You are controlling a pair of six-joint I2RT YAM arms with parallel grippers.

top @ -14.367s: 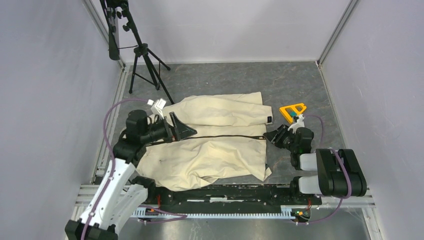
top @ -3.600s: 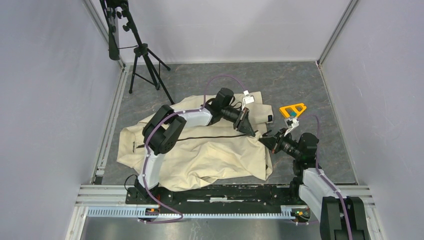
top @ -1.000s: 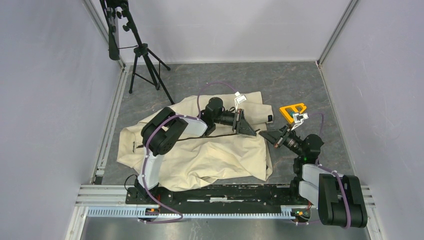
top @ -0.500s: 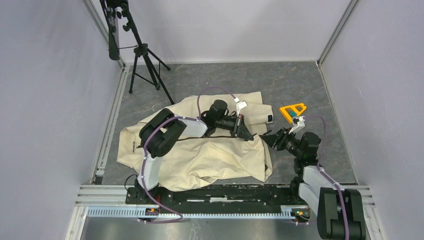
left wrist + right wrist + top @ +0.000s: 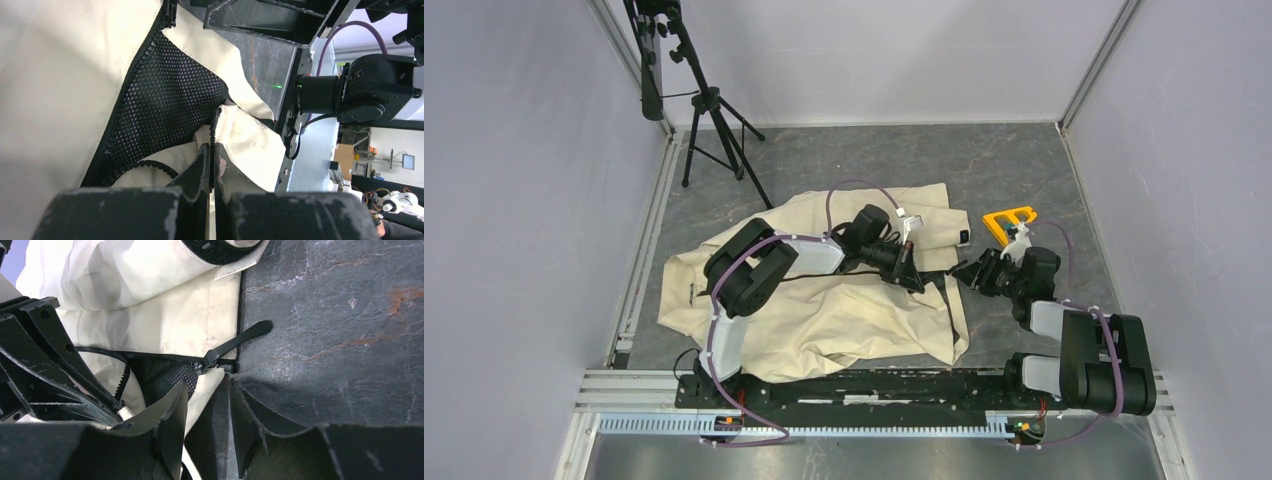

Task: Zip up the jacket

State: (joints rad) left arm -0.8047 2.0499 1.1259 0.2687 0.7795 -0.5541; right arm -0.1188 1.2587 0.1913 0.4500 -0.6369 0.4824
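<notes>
Jacket: wrinkled cream fabric jacket (image 5: 824, 310) spread before my arms, zip open near hem | Left gripper (image 5: 211, 165): pinched on one toothed front edge | Right gripper (image 5: 207, 407): narrowly parted beside black zipper pull tab (image 5: 240, 342), gripping nothing | Next: hold edge taut, close squarely on tab.

We see a cream jacket (image 5: 824, 310) with a black, dot-patterned mesh lining (image 5: 165, 100) and a black zipper pull (image 5: 237, 342). Under the jacket, the tabletop (image 5: 325, 315) is grey, marbled with rust-brown veins. Just beside the jacket, a tool (image 5: 1009, 218) is yellow.
</notes>
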